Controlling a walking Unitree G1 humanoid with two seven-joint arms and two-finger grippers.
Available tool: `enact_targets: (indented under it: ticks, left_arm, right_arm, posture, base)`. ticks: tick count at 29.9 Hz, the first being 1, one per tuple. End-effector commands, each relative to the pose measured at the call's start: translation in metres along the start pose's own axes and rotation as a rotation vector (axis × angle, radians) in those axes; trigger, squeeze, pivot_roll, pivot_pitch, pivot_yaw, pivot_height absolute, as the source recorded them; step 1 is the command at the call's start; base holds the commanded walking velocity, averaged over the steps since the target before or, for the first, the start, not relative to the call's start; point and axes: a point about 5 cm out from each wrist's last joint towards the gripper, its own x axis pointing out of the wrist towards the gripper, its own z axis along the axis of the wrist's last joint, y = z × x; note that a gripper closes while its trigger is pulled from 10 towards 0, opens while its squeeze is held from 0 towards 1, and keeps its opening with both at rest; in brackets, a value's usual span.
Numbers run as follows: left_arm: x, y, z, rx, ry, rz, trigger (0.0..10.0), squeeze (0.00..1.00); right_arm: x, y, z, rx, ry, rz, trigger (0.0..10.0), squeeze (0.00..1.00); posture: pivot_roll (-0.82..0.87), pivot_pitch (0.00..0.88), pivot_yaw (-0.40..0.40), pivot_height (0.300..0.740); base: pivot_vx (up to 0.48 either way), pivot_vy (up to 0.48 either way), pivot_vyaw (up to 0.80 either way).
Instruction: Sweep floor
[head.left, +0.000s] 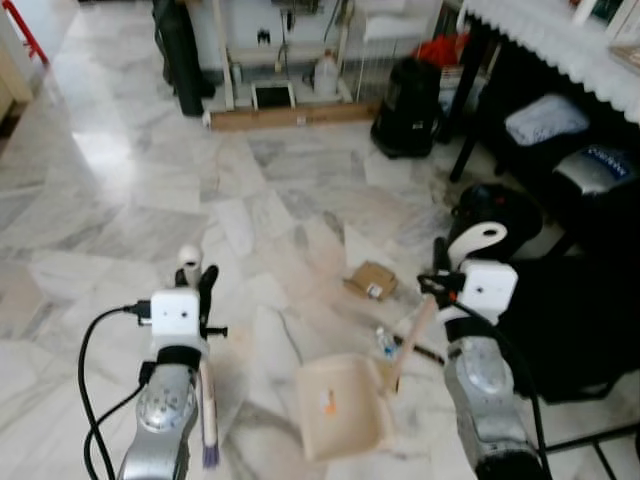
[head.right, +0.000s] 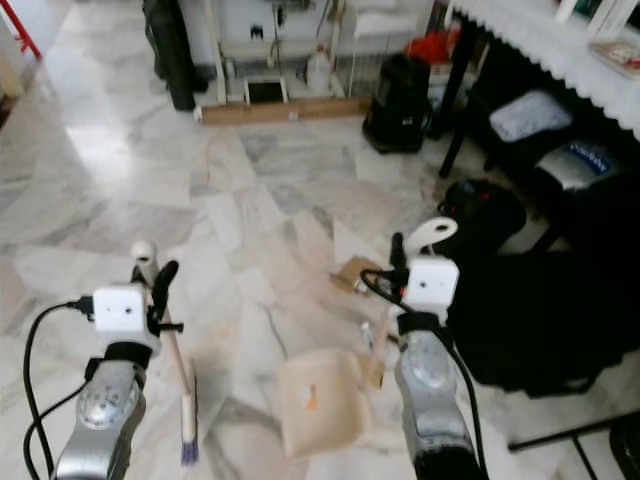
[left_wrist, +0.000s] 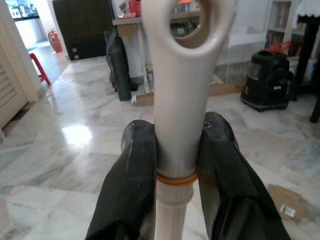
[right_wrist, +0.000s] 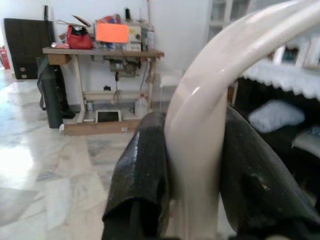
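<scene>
My left gripper (head.left: 198, 278) is shut on the cream handle of a small broom (head.left: 207, 400), whose bluish bristles (head.left: 211, 457) rest low on the marble floor. In the left wrist view the black fingers (left_wrist: 132, 185) clamp the broom handle (left_wrist: 176, 125) just below its hanging hole. My right gripper (head.left: 450, 270) is shut on the curved cream handle of a beige dustpan (head.left: 345, 405) lying on the floor between the arms. A flattened cardboard piece (head.left: 370, 281) and a small crumpled wrapper (head.left: 386, 343) lie just beyond the pan.
A black bag or chair (head.left: 575, 320) crowds my right side under a table with a lace cloth (head.left: 560, 40). A black vacuum (head.left: 407, 105), a wooden plank (head.left: 295, 116) and a sewing table (right_wrist: 102, 55) stand at the far wall. Open marble floor (head.left: 120, 190) stretches left.
</scene>
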Motion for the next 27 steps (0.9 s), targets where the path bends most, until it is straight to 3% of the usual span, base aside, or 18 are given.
enact_targets:
  ticks: [1,15,27]
  left_arm:
    - [0.0013,0.0018,0.0047,0.009,-0.028,0.000,10.0,0.00]
    - [0.0011,0.0004,0.0036,0.007,-0.029,-0.011,10.0,0.00]
    - [0.0030,-0.0005,0.0042,0.007,-0.032,-0.018,10.0,0.00]
  right_arm:
    - [0.0029,0.0059,0.0081,0.021,-0.046,0.010,10.0,0.00]
    - [0.0031,0.0078,0.0058,0.049,-0.035,0.012,10.0,0.00]
    - [0.0042,0.0082,0.0052,0.062,-0.029,0.009,10.0,0.00]
  posture:
    - [-0.02,0.075,-0.043,0.740]
    - [-0.02,0.045,-0.042,0.740]
    - [-0.02,0.048,-0.040,0.740]
  base:
    - [0.292,0.000,0.00]
    - [0.292,0.000,0.00]
    - [0.290,0.000,-0.75]
